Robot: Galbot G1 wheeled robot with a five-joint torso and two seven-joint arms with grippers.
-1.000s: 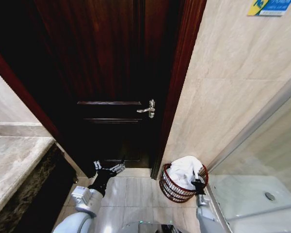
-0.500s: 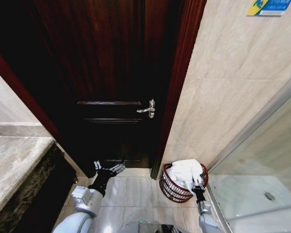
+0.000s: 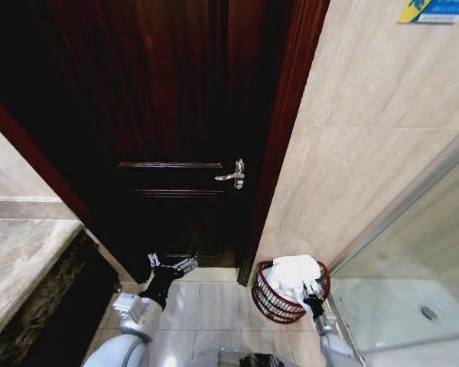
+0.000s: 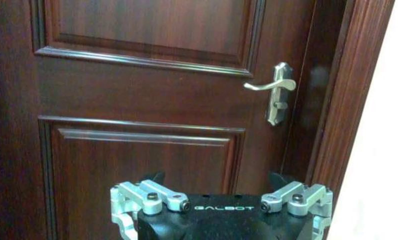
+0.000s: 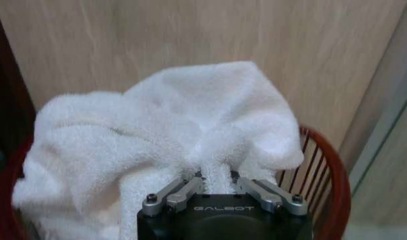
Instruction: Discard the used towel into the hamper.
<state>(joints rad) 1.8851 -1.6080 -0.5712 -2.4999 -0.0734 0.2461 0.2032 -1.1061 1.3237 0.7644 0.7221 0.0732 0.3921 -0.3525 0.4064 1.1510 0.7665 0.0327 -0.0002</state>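
The white towel (image 3: 292,273) lies bunched in the hamper (image 3: 274,304), a reddish-brown wire basket on the floor in the corner between the door frame and the tiled wall. My right gripper (image 3: 314,293) is at the hamper's near right rim. In the right wrist view its fingers are drawn together on a fold of the towel (image 5: 163,130), my right gripper (image 5: 215,176) half buried in the cloth, with the red hamper rim (image 5: 329,165) behind. My left gripper (image 3: 170,265) hangs open and idle low before the door; the left gripper (image 4: 217,180) holds nothing.
A dark wooden door (image 3: 176,115) with a silver lever handle (image 3: 233,175) stands ahead. A stone counter (image 3: 19,260) is at the left. The glass shower screen and white tray (image 3: 398,306) close off the right. Pale floor tiles (image 3: 214,306) lie between.
The towel has sunk from a tall heap to lower in the hamper. My right gripper has moved down and back toward the rim. The head camera tilted slightly; the left arm stayed still.
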